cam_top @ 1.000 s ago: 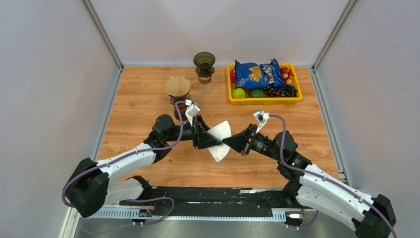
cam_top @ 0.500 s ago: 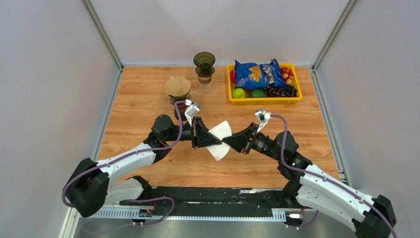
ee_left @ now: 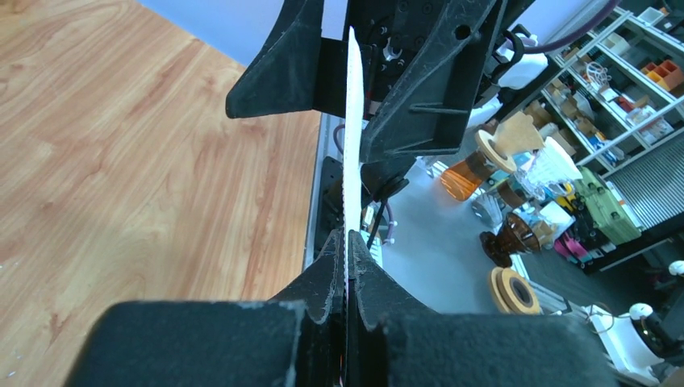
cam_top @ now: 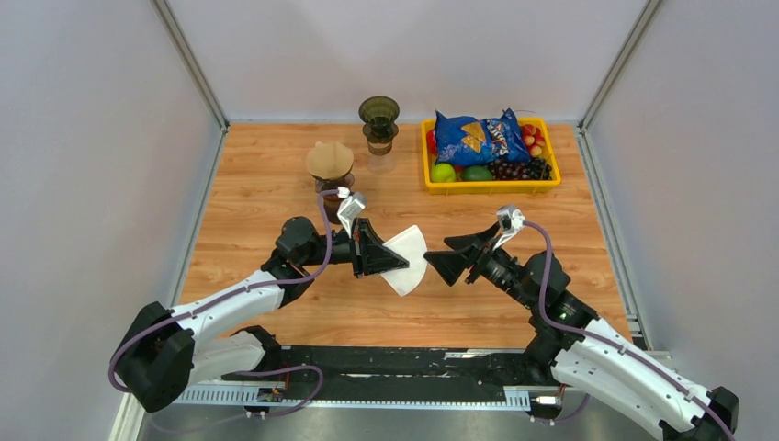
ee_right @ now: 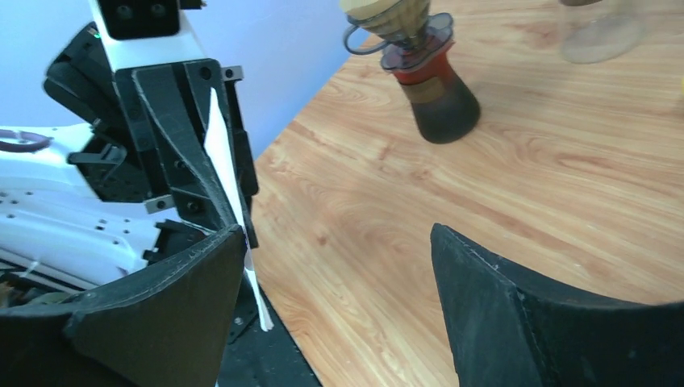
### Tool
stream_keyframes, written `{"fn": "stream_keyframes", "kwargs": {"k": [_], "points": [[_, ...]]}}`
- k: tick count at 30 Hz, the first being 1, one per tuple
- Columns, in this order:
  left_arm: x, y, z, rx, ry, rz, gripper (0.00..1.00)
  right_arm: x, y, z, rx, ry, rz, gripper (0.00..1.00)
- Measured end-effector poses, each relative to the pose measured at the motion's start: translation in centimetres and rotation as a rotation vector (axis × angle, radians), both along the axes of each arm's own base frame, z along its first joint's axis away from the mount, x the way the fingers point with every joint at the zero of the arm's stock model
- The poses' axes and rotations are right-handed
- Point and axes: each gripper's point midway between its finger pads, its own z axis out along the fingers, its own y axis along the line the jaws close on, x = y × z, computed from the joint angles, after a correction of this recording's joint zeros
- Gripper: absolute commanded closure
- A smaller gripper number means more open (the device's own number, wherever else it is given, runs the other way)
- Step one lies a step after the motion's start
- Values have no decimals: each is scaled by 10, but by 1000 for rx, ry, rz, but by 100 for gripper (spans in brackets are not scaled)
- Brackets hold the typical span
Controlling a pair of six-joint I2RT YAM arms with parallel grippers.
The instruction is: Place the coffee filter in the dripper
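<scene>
One filter (cam_top: 410,261): clamped edge-on in left jaws.
Right jaws: apart, clear of it.
Risk: single-edge pinch; paper may slip or crease before reaching back-edge dripper (cam_top: 378,111).

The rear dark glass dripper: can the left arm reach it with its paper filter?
Probably yes: only bare wooden table lies between the left end effector and the dark glass dripper; the brown-topped carafe stands aside.

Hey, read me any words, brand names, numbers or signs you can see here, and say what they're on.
No text can be read.
Blue snack bag in the yellow crate: printing too small to read.
Shelf clutter in the left wrist view: blurred, nothing legible.
</scene>
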Motion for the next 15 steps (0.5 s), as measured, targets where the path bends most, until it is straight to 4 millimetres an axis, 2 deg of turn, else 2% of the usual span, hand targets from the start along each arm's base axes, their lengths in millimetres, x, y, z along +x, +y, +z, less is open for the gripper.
{"fn": "stream_keyframes", "kwargs": {"k": [9,15], "points": [[6,0,-4,12,19,34,100,5,-9,-22,-133,-31,-36,8],[8,0,-5,17,18,45,100,9,-14,-27,-175,-38,-61,7]]}}
